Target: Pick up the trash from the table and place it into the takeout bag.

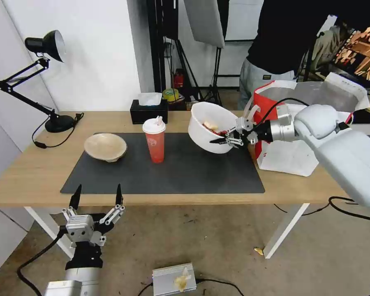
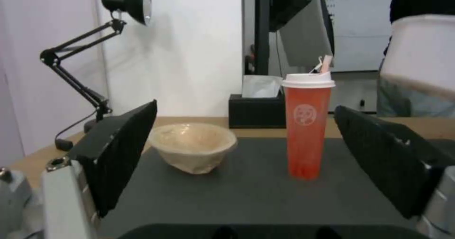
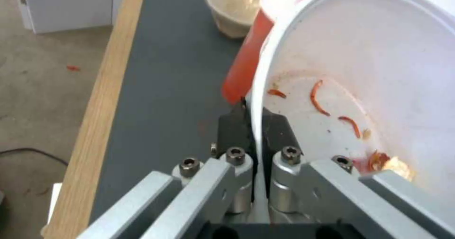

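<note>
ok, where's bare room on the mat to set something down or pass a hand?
Free: the mat's near strip along the table's front edge, and the patch between red cup and beige bowl. Crowded: the right end, where the right gripper holds the tilted white bowl beside the takeout bag. Left gripper hovers open just in front of the front edge, above table height.

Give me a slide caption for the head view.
Right gripper holds tilted white bowl by its rim beside the takeout bag; left gripper open.
</note>
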Controlling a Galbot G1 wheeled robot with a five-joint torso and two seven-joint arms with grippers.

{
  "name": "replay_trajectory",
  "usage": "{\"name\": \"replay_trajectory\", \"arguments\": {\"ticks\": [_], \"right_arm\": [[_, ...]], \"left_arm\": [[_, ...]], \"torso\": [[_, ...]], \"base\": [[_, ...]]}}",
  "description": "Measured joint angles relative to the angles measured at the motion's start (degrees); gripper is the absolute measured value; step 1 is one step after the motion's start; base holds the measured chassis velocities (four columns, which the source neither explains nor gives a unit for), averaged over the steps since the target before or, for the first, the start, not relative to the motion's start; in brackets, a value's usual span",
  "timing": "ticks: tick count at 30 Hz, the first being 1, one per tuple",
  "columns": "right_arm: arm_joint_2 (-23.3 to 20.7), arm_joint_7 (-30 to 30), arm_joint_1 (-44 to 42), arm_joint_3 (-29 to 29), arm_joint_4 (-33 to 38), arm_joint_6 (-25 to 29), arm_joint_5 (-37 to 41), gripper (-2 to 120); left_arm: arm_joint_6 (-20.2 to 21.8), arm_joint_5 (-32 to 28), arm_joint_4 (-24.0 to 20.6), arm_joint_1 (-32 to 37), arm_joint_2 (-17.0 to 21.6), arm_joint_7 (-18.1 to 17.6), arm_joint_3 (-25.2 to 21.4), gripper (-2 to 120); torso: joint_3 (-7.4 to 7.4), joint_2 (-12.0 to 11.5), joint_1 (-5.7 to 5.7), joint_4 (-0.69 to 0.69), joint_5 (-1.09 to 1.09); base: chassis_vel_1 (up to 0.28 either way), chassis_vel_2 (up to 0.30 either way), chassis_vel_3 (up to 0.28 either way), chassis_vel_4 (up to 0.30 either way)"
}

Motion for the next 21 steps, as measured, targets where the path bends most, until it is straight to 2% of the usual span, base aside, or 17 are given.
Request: {"name": "replay_trajectory", "arguments": {"ticks": [9,21], "right_arm": [[-0.5,1.7,4.7,-0.1,1.6,-1.3,4.5,0],[0.2,2.8,12.0,-2.0,-1.2,-1.7,7.7,0]], "left_arm": [[-0.8,1.0,-0.1,0.5,-0.9,-0.1,0.4,100],[-1.8,1.7,-0.6,1.4,-1.4,-0.1,0.2,100]], "torso": [[0.00,0.0,0.00,0.00,0.00],[0.00,0.0,0.00,0.00,0.00]], "base": [[0.000,0.000,0.000,0.000],[0.000,0.000,0.000,0.000]]}}
